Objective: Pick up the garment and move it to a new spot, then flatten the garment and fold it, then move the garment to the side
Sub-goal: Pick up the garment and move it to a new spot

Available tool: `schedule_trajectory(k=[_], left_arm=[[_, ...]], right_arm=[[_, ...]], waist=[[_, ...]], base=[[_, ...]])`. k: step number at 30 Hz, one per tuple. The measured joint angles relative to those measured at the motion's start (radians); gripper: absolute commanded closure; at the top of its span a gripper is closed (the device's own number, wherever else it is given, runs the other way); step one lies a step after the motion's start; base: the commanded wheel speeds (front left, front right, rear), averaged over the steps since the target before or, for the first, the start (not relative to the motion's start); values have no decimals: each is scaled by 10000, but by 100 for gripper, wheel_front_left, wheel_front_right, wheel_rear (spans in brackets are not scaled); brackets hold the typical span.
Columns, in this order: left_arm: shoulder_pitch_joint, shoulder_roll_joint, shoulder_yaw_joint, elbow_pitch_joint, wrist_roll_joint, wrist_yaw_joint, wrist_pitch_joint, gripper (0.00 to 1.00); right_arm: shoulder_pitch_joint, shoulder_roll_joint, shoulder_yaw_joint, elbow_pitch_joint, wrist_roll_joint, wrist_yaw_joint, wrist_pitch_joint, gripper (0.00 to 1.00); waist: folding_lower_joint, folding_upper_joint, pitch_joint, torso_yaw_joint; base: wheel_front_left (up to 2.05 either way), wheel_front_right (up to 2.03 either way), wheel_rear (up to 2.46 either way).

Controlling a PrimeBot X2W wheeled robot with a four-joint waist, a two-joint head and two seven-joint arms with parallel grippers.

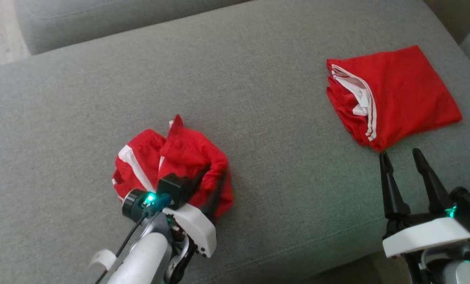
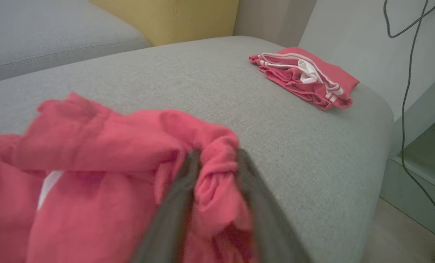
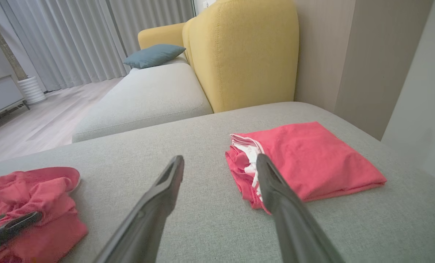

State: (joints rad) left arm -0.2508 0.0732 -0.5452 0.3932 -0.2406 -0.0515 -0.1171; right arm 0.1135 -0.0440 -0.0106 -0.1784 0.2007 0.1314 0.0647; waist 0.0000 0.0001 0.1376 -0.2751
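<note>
The left claw (image 2: 217, 155) stands narrow, pinching a rolled fold of the crumpled garment (image 1: 179, 157), a red heap with no clear long axis, one corner poking up, at the grey cushion's (image 1: 258, 98) left front. The right claw (image 1: 400, 154) gapes wide and empty just short of the folded garment (image 1: 408, 90). The right wrist view adds a yellow backrest (image 3: 246, 51) and blue pillow (image 3: 153, 54) beyond.
</note>
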Motion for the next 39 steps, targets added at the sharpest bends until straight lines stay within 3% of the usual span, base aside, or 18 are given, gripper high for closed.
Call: schedule_trajectory(k=[8, 21, 28, 39], left_arm=[[9, 10, -94, -941, 196, 460, -821, 0], [1021, 936, 1827, -2274, -81, 1929, -1223, 0], [1903, 1409, 2261, -2853, -265, 2098, -1221, 0], [2868, 1553, 2002, -3718, -245, 2322, -943, 0]], right_arm=[[3, 0, -98, 107, -79, 0, -33, 0], [36, 4, -230, 134, -330, 0, 339, 0], [297, 4, -245, 184, -454, 0, 533, 0], [718, 6, -245, 77, -499, 0, 851, 0]], waist=[[0, 0, -171, 530], [0, 0, -821, 2434], [0, 0, -1244, 2944], [0, 0, -1690, 2899]], base=[[0, 0, 0], [0, 0, 0], [0, 0, 0], [0, 0, 0]])
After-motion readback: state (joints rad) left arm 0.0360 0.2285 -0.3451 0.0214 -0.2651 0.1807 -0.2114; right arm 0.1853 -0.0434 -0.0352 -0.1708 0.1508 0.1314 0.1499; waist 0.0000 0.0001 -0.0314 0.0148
